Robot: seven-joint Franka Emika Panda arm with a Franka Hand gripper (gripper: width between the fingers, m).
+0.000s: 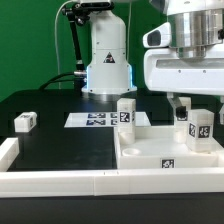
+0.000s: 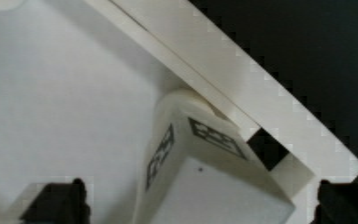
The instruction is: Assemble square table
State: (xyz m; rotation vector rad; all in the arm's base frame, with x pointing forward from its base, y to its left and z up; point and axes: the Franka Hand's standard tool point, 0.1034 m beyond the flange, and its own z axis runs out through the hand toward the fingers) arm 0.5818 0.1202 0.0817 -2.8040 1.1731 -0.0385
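Table top [image 1: 150, 150]: large white square tray with raised rim. Lies flat at the exterior view's right on the black worktop [image 1: 60, 140], close behind the front rail. Looks like rigid moulded plastic, likely light and smooth enough to slide if pushed. Best gripped at the rim; too wide to span.

Legs: small white tagged blocks, probably light, stiff and easy to tip.
- Corner leg [image 1: 126, 112]: stands upright at the tray's far corner on the exterior view's left.
- Leg under the hand [image 1: 200, 127]: stands inside the tray, close against the rim in the wrist view [image 2: 211, 165]. Best taken across two flat opposite faces.
- Loose leg [image 1: 25, 122]: lies on the worktop, well apart from the tray.

Hand [image 1: 197, 105]: hangs just above the right-hand leg, spread wide and holding nothing. Fingertip [image 2: 55, 198] stands clear of the block.

Surroundings:
- Robot base [image 1: 107, 60]: behind the tray, out of the way.
- Border rails [image 1: 60, 180]: fence the front and left edges.
- Marker board [image 1: 95, 120]: flat, between loose leg and tray.
- Tray rim and corner leg crowd any low sideways move.
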